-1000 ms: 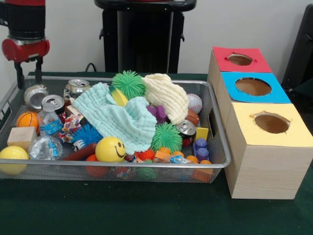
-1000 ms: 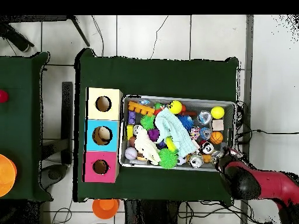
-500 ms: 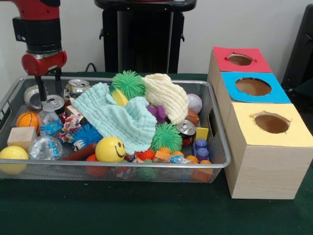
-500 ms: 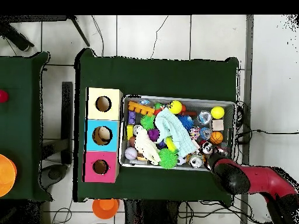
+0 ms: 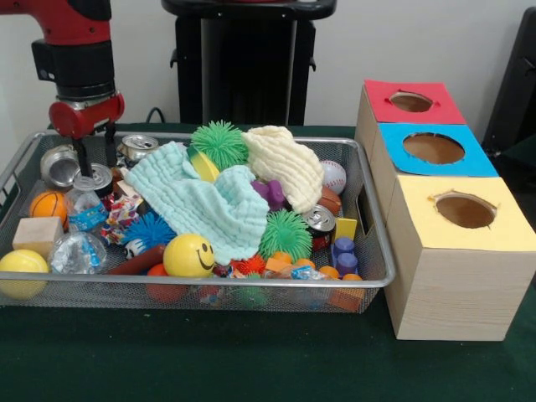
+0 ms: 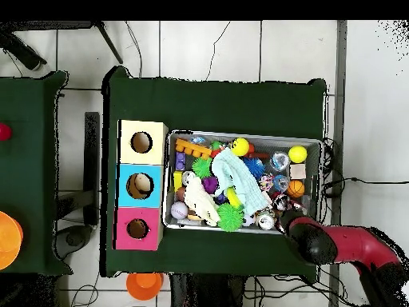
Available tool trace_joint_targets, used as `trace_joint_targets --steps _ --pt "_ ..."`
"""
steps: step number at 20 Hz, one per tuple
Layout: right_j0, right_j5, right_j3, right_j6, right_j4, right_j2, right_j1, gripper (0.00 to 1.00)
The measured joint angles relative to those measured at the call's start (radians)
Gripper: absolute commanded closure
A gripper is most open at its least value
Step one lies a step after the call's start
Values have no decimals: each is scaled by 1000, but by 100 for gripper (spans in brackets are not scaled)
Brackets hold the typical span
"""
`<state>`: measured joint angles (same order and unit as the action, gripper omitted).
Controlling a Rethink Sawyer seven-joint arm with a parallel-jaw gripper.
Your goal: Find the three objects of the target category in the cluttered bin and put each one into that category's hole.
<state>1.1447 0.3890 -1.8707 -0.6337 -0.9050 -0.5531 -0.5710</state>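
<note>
Over bin's far-left corner, hand open astride can; no labels legible.

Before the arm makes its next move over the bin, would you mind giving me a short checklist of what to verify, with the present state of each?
1. Gripper above the silver drinks cans at the wire mesh bin's corner: ok, it hangs over the upright can.
2. Jaws open wide enough for a can: ok, two black prongs stand apart.
3. Upright can free of clutter on top: ok, its lid shows.
4. Neighbouring cans clear of the descent: cannot tell, they lie close.
5. Holes in the red, blue and yellow wooden boxes unblocked: ok.
6. Light green cloth away from the jaws: ok, it lies beside.
</note>
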Motion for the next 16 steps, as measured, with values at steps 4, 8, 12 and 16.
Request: trace_joint_targets --steps 4,8,12,16 --pt "-15 0 7 0 -12 0 -1 0" --pt "-27 0 14 0 -17 0 -4 0" --pt "-34 0 17 0 -17 0 -7 0" --pt "-39 0 16 0 -17 0 -27 0"
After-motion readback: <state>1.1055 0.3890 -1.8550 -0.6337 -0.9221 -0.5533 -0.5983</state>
